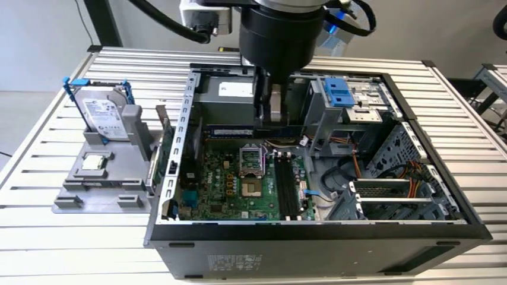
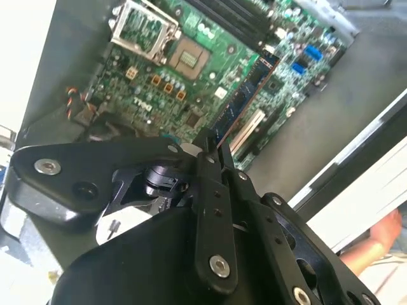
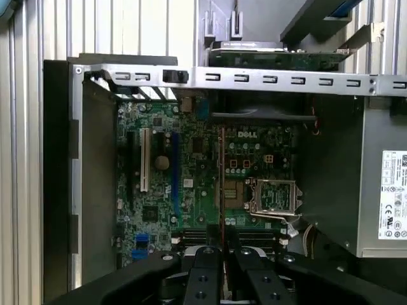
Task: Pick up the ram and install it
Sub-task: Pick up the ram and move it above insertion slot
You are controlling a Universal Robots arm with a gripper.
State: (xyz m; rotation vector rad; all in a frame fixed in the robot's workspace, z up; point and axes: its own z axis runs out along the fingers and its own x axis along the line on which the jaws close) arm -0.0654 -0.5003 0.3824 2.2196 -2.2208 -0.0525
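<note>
Claw holds ram on edge, long axis crosswise to motherboard's black slots

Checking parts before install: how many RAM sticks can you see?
1: the ram is clamped in the gripper above the motherboard inside the computer case. Others may hide behind the arm.

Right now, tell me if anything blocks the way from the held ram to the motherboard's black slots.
Nothing visible does. The gripper holds the ram above the motherboard, and the black slots appear empty and uncovered. The ram does lie crosswise to them.
</note>
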